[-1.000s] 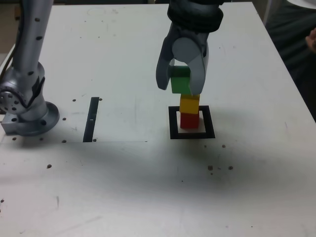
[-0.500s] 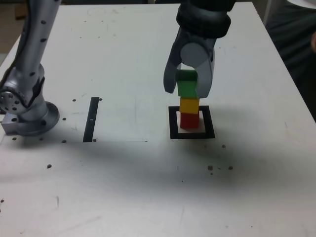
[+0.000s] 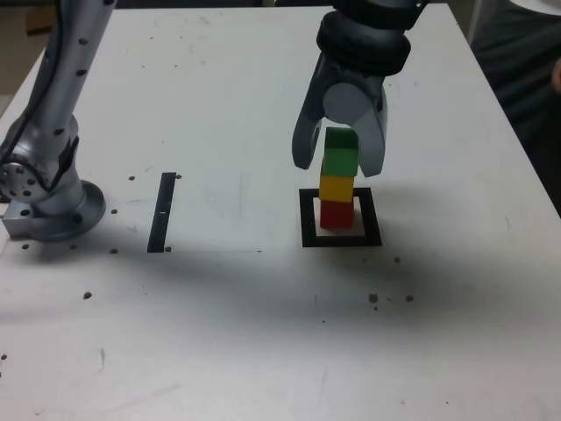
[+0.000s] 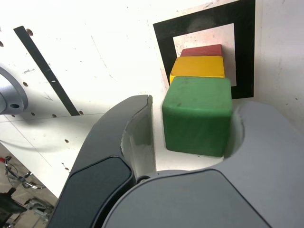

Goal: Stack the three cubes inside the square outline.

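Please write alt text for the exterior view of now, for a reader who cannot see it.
An open gripper straddles a three-cube stack: green cube on top, yellow cube in the middle, red cube at the bottom, inside a black square outline on a white table.

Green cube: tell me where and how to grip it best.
Grip the green cube by two opposite upright side faces, coming from above: its top is uncovered, its sides are flat and parallel, and the yellow cube beneath probably rules out the underside.

Green cube (image 3: 341,153) atop yellow (image 3: 337,188) atop red (image 3: 337,215), in sq. outline (image 3: 372,217).
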